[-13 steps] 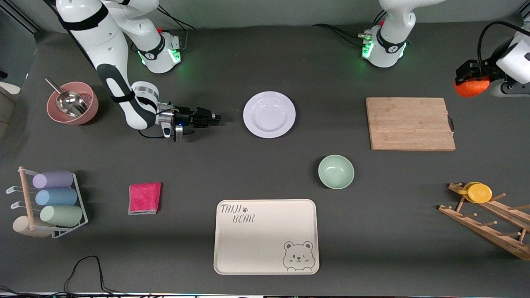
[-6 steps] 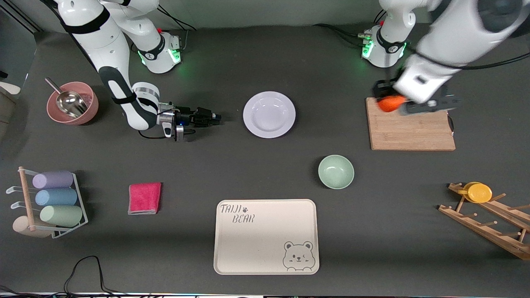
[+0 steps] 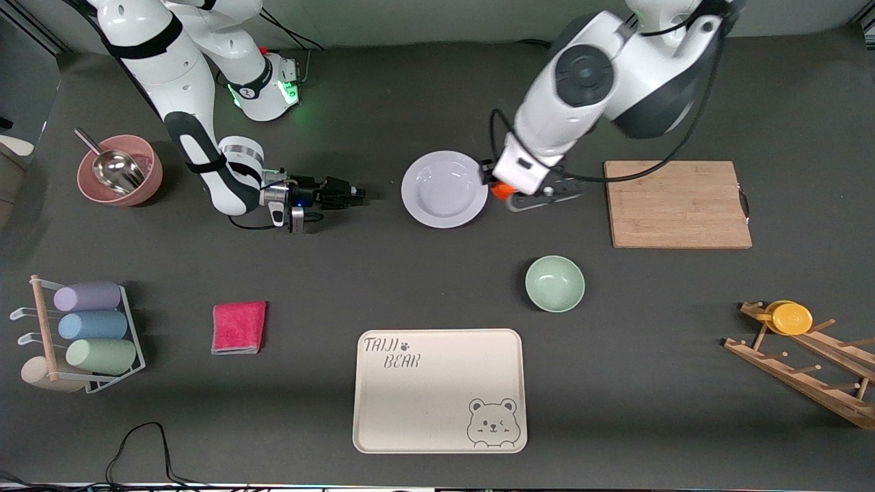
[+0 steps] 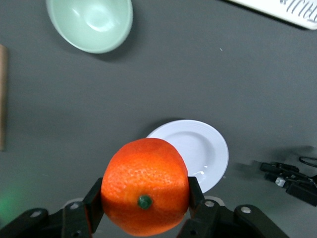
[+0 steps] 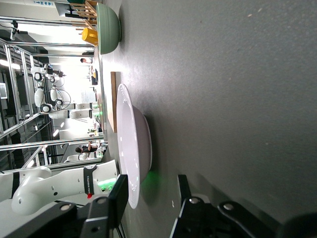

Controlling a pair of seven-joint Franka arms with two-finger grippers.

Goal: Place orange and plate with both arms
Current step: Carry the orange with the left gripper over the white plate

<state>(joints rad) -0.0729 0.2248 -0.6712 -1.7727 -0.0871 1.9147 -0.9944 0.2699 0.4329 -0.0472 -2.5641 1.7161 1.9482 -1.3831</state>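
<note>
**Orange carried in beside the plate; plate not yet gripped**

Front view: The left pincer [image 3: 502, 189] is seen in the air over the worktop [image 3: 383, 273] just beside the plate's rim, toward the left arm's end, with the orange [image 3: 501, 190] showing as a small bright patch beneath the wrist. The plate [image 3: 444, 189] lies flat on the worktop, between the two arms. The right pincer [image 3: 348, 194] is held low and level, pointing at the plate from the right arm's end, with a clear gap to the rim. A mint-green bowl [image 3: 554, 283] and a cream bear tray [image 3: 439, 390] lie nearer the camera; a cutting board [image 3: 677, 203] lies toward the left arm's end.

Left wrist view: The orange [image 4: 145, 185] is clenched between the two fingers [image 4: 93, 204] of the left pincer, stem dimple facing the camera. The plate [image 4: 203, 148] is seen below, partly hidden by the fruit, so the orange is judged to be not yet centred over it.

Right wrist view: The plate [image 5: 133, 153] is seen edge-on, directly ahead of the right pincer's fingers [image 5: 116, 201], which stand parted and hold nothing; the rim is not yet between them.

The step in hand is judged to be the carrying of the orange toward the plate. Next, a short shift over the plate's middle and a lowering before release would be called for, and a forward advance by the right pincer to take the rim.
</note>
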